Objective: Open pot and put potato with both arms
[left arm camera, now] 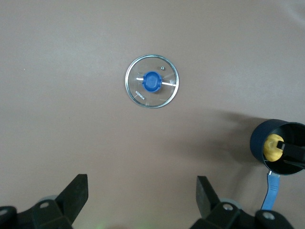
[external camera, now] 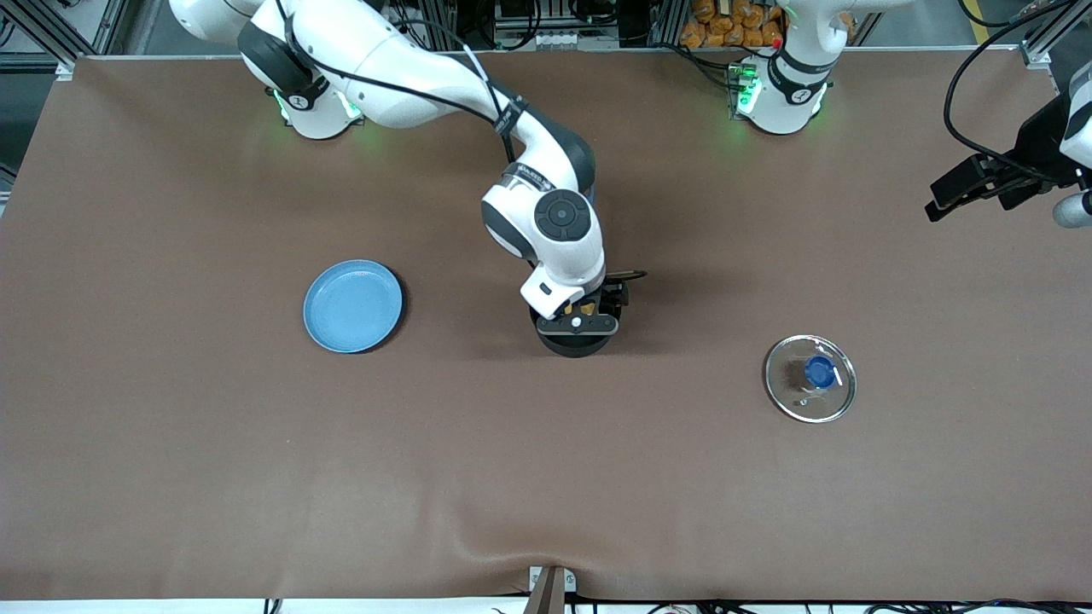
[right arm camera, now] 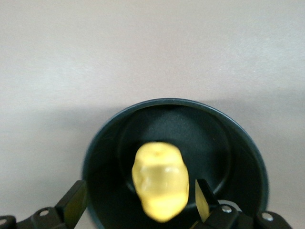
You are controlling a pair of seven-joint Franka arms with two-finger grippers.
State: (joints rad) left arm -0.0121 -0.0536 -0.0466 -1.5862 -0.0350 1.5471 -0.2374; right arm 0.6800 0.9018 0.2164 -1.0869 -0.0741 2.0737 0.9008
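Observation:
The black pot [external camera: 573, 341] stands at the table's middle with its lid off. My right gripper [external camera: 584, 311] hangs right over its mouth with the fingers open. The yellow potato [right arm camera: 159, 180] is between the spread fingers [right arm camera: 202, 198] and inside the pot's rim [right arm camera: 174, 102]; there is a clear gap on one side. It also shows in the pot in the left wrist view [left arm camera: 272, 147]. The glass lid [external camera: 810, 378] with its blue knob lies flat on the table toward the left arm's end. My left gripper [external camera: 938, 207] is open and empty, high over that end of the table.
A flat light-blue plate [external camera: 352, 305] lies toward the right arm's end, beside the pot. The pot's blue handle [left arm camera: 271, 191] shows in the left wrist view. The lid [left arm camera: 152, 81] lies well apart from the pot.

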